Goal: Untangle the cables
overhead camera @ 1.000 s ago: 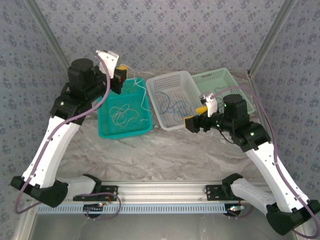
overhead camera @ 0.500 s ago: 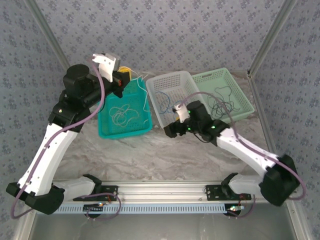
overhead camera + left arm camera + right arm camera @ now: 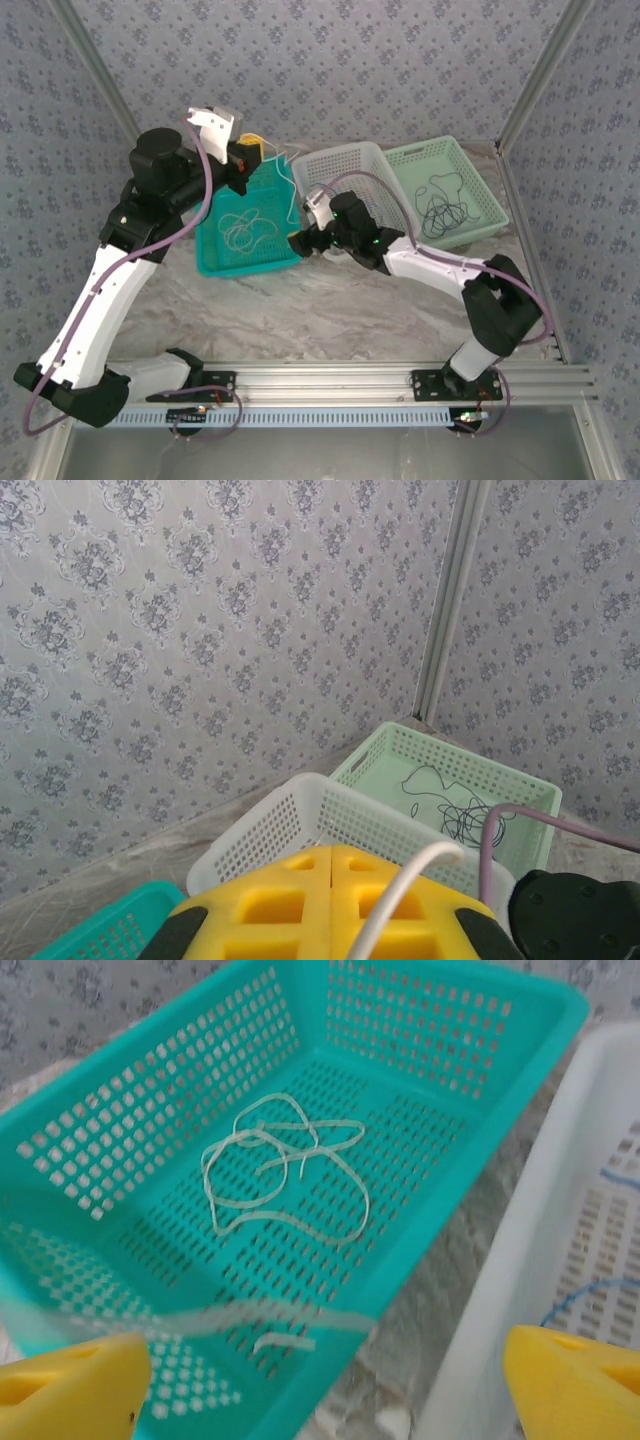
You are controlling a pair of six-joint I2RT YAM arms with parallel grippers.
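The pale cable (image 3: 245, 228) lies looped in the teal basket (image 3: 215, 262). One strand of it rises to my left gripper (image 3: 252, 152), which is raised over the basket's far corner. In the left wrist view that gripper (image 3: 331, 852) is shut, with a thin pale strand rising across the front of its right pad. My right gripper (image 3: 297, 241) hangs open at the teal basket's right rim. Its wrist view shows the pale cable (image 3: 285, 1175) ahead and a blurred strand crossing close in front. The blue cable (image 3: 585, 1295) lies in the white basket (image 3: 560, 1210). The black cable (image 3: 445, 210) rests in the green basket (image 3: 470, 165).
Three baskets stand side by side at the back of the marble table: teal, white (image 3: 345, 152), green. My right arm stretches across the white basket's near edge. Patterned walls close in behind and at both sides. Open tabletop lies in front of the baskets.
My right arm swung left from the white basket's right side to the teal basket's right rim, its jaws opening slightly wider. The left gripper stayed shut and lifted slightly.
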